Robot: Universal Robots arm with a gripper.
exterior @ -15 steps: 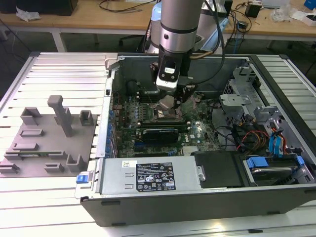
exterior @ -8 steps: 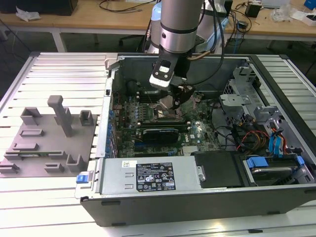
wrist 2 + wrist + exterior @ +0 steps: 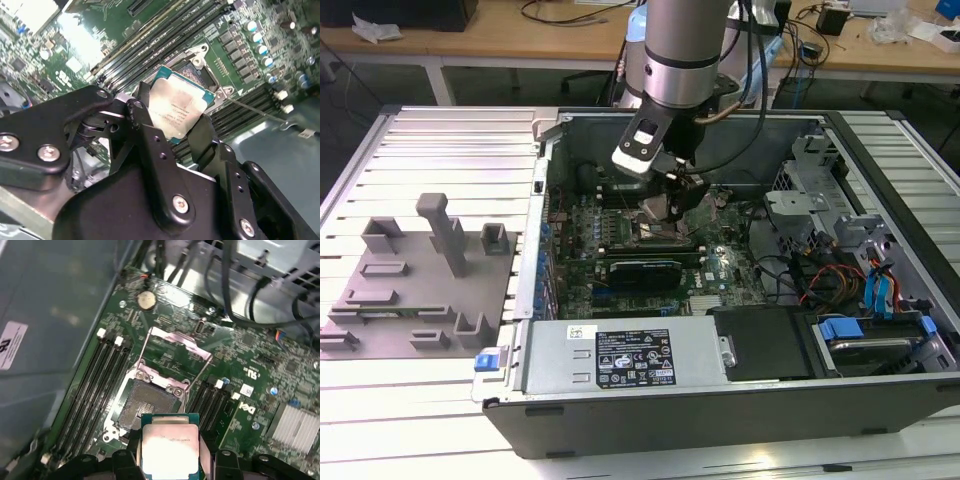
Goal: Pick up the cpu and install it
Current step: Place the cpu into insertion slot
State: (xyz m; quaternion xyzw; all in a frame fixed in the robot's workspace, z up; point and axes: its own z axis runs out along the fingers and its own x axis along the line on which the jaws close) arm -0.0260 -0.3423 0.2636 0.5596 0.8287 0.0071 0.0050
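Exterior view first: a big open computer case [image 3: 720, 420] lies on a ribbed metal table [image 3: 440, 150]. The robot arm [image 3: 685, 50] reaches down into the case from above. Under it is the green board [image 3: 725, 265] on the floor of the case. Off to the exterior view's left is a grey plate with blocks [image 3: 420, 290], well apart from the arm.

The gripper [image 3: 670, 205] hangs low over the middle of the green board. In the second wrist view its two black fingers [image 3: 150, 140] are pulled in close, one on each side of the cpu [image 3: 177, 107]. They pinch it by its edges, shiny side up.

In the first wrist view the square socket [image 3: 145, 407] is open, and its metal lid [image 3: 177, 340] is tipped up and back. The dark pit inside looks bare, so the cpu [image 3: 170, 450] is not in yet.

The socket is just past the cpu and below it. In the second wrist view the cpu covers part of the socket, and their edges do not line up. I think it is close above, but I cannot tell if it touches.
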